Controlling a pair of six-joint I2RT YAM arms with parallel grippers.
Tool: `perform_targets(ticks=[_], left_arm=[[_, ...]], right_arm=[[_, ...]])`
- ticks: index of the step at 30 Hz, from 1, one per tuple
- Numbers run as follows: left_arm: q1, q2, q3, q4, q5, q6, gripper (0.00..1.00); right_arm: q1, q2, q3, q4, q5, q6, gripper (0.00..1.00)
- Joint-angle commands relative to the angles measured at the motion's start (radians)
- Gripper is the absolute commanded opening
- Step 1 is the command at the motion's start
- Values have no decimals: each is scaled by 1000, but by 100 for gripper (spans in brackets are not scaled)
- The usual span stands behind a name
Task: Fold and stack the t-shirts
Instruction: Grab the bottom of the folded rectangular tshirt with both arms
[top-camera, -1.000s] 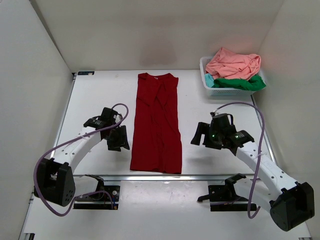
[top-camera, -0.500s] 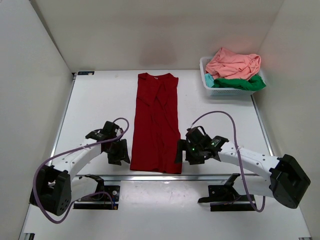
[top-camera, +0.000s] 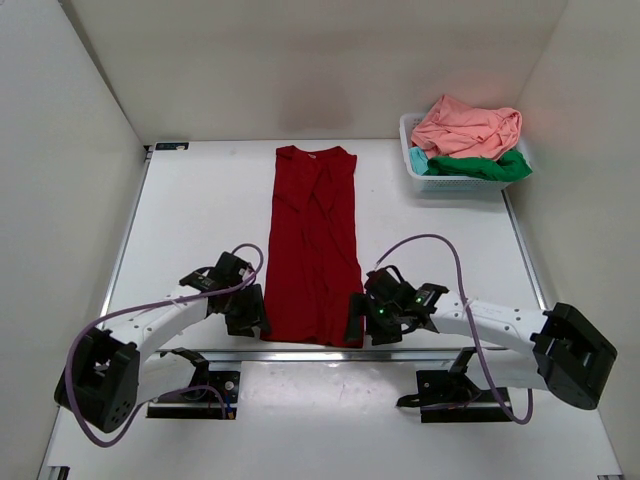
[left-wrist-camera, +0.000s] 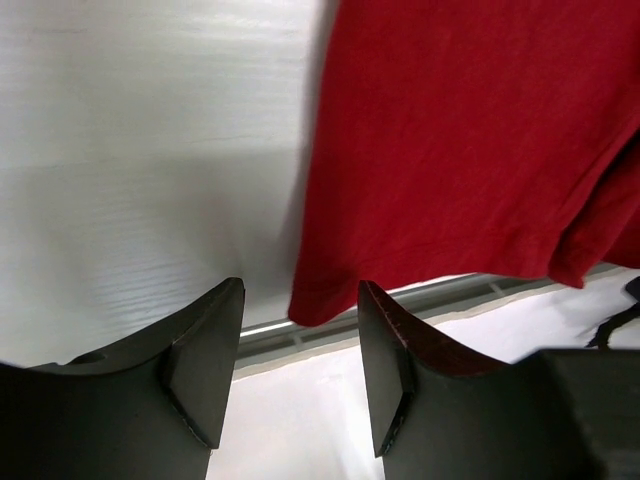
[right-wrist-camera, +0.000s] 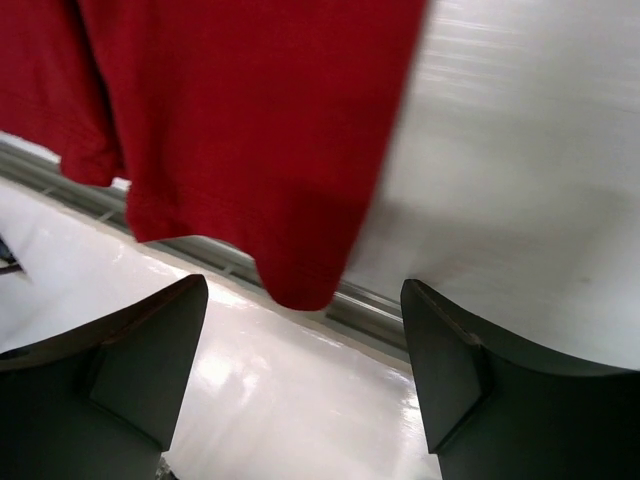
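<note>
T-shirt (top-camera: 315, 240), dark red, lies flat mid-counter (top-camera: 200, 210) as a long narrow strip, collar far, hem at near edge. Left claw (top-camera: 252, 320) sits at hem's left corner, jaws apart, gripping nothing. Right claw (top-camera: 356, 322) sits at right corner, jaws wide, nothing gripped. White basket (top-camera: 410, 150) at far right corner holds salmon pink shirt (top-camera: 465, 128) heaped over green shirt (top-camera: 490, 168).

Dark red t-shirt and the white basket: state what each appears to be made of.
Dark red t-shirt: soft matte knit cloth, perhaps cotton. It lies limp and creased, and the left wrist view shows fine texture and a hemmed edge.
White basket: probably rigid moulded plastic. Its wall seems to show a regular lattice of openings, though it is too small to judge the finish.
</note>
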Motion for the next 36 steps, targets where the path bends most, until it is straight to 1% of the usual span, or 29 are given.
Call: perform_targets(ticks=[1, 7, 8, 9, 10, 11, 13, 15, 16, 18, 20, 24, 29, 31, 33, 36], left_arm=[[-19, -14, -1, 66, 20, -48, 60], [-53, 4, -11, 101, 31, -85, 60], [-63, 10, -6, 105, 22, -85, 60], [-68, 18, -12, 102, 19, -89, 59], [-71, 20, -14, 110, 19, -88, 60], [-71, 23, -20, 118, 22, -89, 58], [-65, 20, -27, 115, 19, -88, 45], [-67, 14, -37, 99, 5, -85, 21], [-65, 12, -31, 84, 7, -80, 8], [-67, 6, -32, 58, -1, -77, 0], [-82, -8, -23, 26, 0, -79, 0], [-104, -52, -15, -6, 28, -115, 0], [-177, -68, -1, -19, 46, -165, 0], [-170, -65, 28, -31, 45, -165, 0], [-147, -57, 61, -42, 34, -162, 0], [-128, -20, 130, -51, 37, -159, 0]], right_arm=[[20, 26, -17, 59, -11, 21, 76], [39, 62, -8, 88, -22, 18, 70], [39, 73, -8, 99, -27, 23, 66], [43, 75, -12, 102, -28, 20, 57], [48, 84, -5, 105, -28, 17, 52], [43, 85, -2, 113, -30, 17, 41], [39, 105, 5, 108, -36, 4, 15], [39, 111, 6, 96, -34, -8, 0], [40, 105, 11, 90, -37, 1, 0], [43, 96, 14, 78, -44, -11, 0], [46, 84, 17, 58, -44, -23, 0], [34, 46, 24, 6, -109, -58, 0], [28, 6, 67, -63, -168, -109, 0], [16, -5, 87, -82, -165, -124, 1], [-7, -22, 113, -93, -175, -146, 0], [-78, -34, 146, -116, -182, -199, 0]])
